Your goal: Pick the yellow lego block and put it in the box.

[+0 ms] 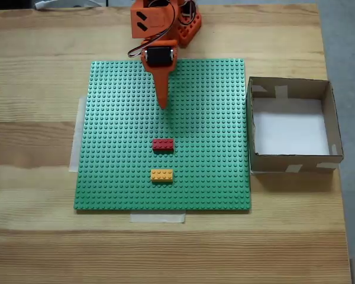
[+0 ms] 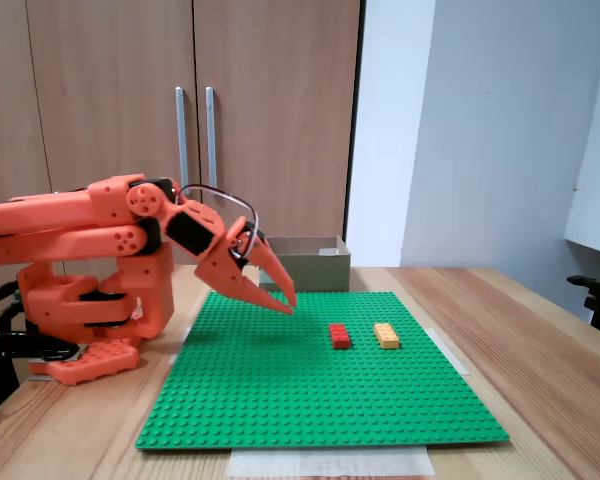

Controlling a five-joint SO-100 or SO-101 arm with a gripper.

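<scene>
The yellow lego block (image 1: 161, 175) (image 2: 386, 335) lies flat on the green baseplate (image 1: 118, 148) (image 2: 280, 400), toward its near edge in the top-down fixed view. My orange gripper (image 1: 163, 105) (image 2: 288, 304) points down over the plate's far half, shut and holding nothing. It hovers just above the studs, well short of the yellow block, with a red brick (image 1: 163, 144) (image 2: 339, 336) lying between them. The box (image 1: 291, 161) (image 2: 305, 262) is a brown cardboard tray with a white bottom, standing off the plate's right edge in the top-down fixed view.
The arm's orange base (image 1: 186, 26) (image 2: 90, 330) stands at the plate's far edge. Pale tape strips (image 1: 157, 217) hold the plate to the wooden table (image 1: 35, 248). Wooden cabinet doors (image 2: 195, 130) rise behind the table.
</scene>
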